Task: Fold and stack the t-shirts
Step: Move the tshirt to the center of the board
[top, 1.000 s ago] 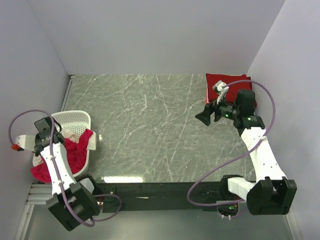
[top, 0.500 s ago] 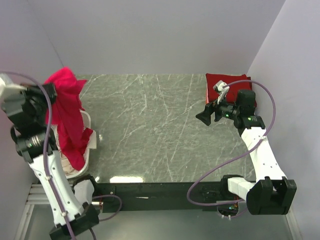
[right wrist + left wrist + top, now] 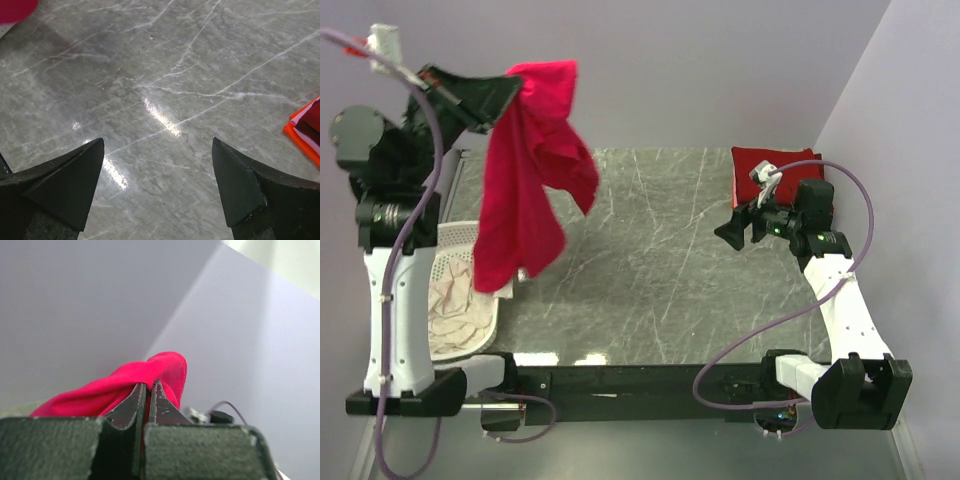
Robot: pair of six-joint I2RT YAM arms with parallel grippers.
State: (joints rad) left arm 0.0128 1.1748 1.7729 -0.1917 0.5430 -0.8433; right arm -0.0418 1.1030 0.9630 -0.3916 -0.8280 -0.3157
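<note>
A large crimson-red t-shirt (image 3: 525, 190) hangs in the air over the table's left side, its lower end dangling just above the basket's rim. My left gripper (image 3: 515, 85) is raised high and is shut on the shirt's top fold. In the left wrist view the jaws (image 3: 148, 385) pinch red cloth (image 3: 160, 367) between them. My right gripper (image 3: 728, 235) hovers open over the table's right half, nothing between its fingers (image 3: 157, 141). A folded dark red t-shirt (image 3: 770, 165) lies at the back right corner, with orange and maroon edges (image 3: 305, 125) showing.
A white slotted laundry basket (image 3: 460, 245) stands at the left table edge with cream-white cloth (image 3: 455, 305) inside. Grey marble tabletop (image 3: 640, 250) spreads between the arms. Walls close in on the left, back and right.
My left arm has risen from the basket and swung up and right, pulling the crimson t-shirt out until it hangs free. The right arm has stayed still.
</note>
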